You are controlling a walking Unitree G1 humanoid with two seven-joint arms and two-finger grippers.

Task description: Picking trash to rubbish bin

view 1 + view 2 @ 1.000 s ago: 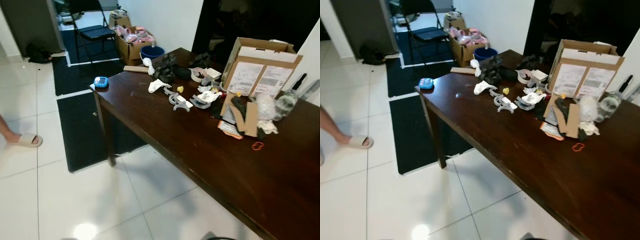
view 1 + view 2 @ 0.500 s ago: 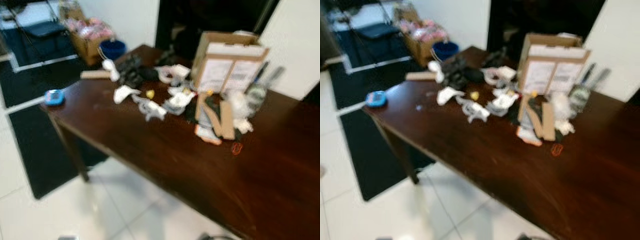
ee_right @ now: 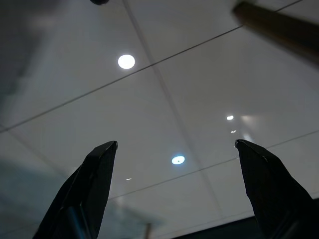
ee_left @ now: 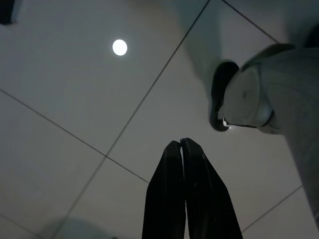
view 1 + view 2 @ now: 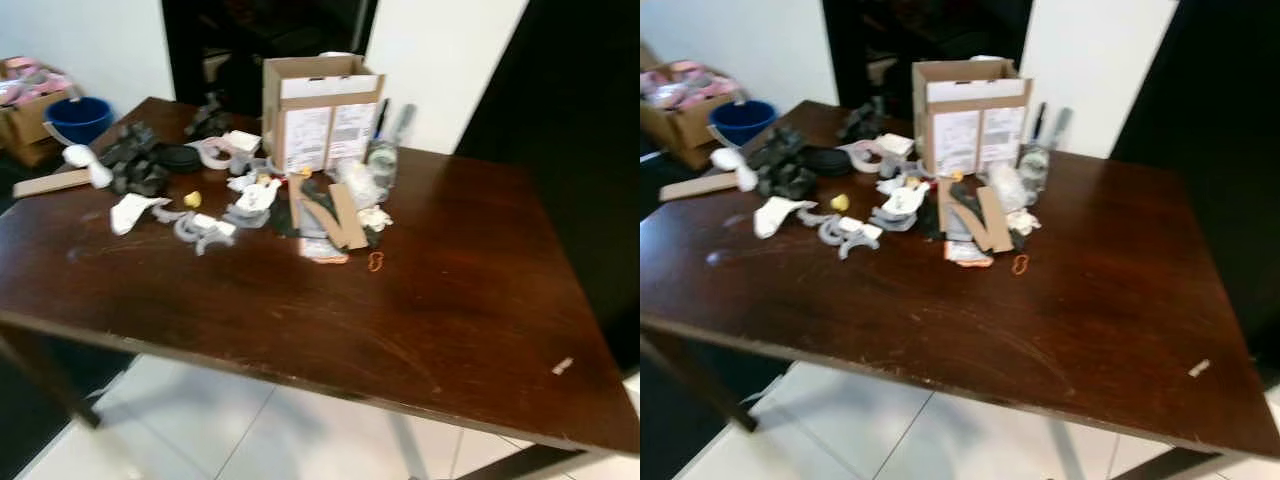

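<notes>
A dark brown wooden worktop [image 5: 420,320] spans the frame, with the trash heaped at upper centre: white crumpled scraps [image 5: 128,210], grey curved plastic pieces [image 5: 200,229], torn brown cardboard strips [image 5: 345,215] and a small orange ring [image 5: 376,262], all before an upright brown cardboard box [image 5: 320,108]. A blue bucket [image 5: 78,117] at the upper left may be the bin. The left tool [image 4: 185,149] hangs over pale floor tiles [image 4: 75,114], fingers pressed together, empty; the right tool [image 3: 174,164] hangs spread wide, empty. Risk: the clutter is tightly packed, so a reach could snag neighbouring pieces or topple the box.
</notes>
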